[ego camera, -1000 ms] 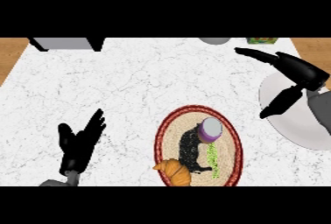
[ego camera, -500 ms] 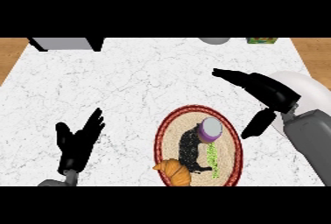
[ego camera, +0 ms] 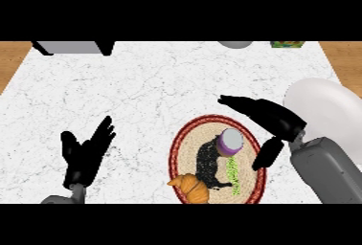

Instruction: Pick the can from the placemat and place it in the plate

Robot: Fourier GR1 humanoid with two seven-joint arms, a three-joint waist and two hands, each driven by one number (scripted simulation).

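Right hand released, fingers straight, thumb spread, hovering over the woven placemat's far right rim; nothing held. Can, pale grey top up, on the placemat just beside the thumb, untouched. Risks, as judged: tipping the can toward the croissant nearby if closed off-centre; nudging the white plate, right beside the forearm, on the carry. Left hand open, resting at lower left. White marble bench; wood beyond the far corners; grey box and green packet along the far edge.

plate cut off at right edge, placemat's lower rim cropped
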